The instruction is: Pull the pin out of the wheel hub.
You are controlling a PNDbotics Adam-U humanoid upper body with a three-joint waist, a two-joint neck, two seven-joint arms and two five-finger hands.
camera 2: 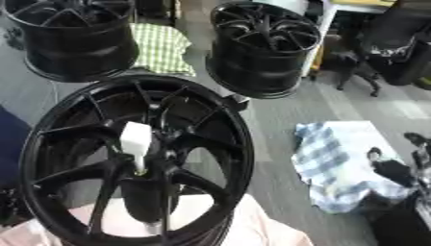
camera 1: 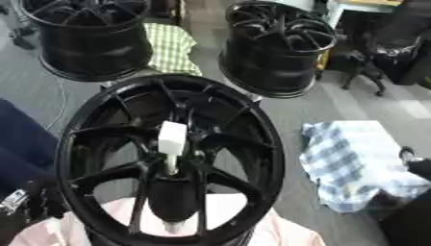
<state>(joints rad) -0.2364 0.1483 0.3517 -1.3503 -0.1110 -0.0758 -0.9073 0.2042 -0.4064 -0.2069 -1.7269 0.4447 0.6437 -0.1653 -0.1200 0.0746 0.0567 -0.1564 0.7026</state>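
Note:
A large black wheel hub (camera 1: 93, 120) lies tilted in front of me on a pink cloth (camera 1: 286, 235). A white pin (camera 1: 171, 139) with a blocky white head stands upright out of the hub's centre, its thin shaft going down between the spokes. Neither hand touches the pin or the hub. My right hand (camera 2: 389, 169) rests low at the right edge, over the blue cloth, with fingers pointing up and apart and nothing in them. My left hand (camera 1: 32, 202) shows as a dark shape with a silver part at the lower left, beside the rim.
Two more black wheels stand behind, one at the back left (camera 1: 84, 43) and one at the back right (camera 1: 273, 48). A green checked cloth (camera 1: 172, 45) lies between them. A blue checked cloth (camera 1: 353, 158) lies on the grey floor to the right. A dark blue shape (camera 1: 17, 144) fills the left edge.

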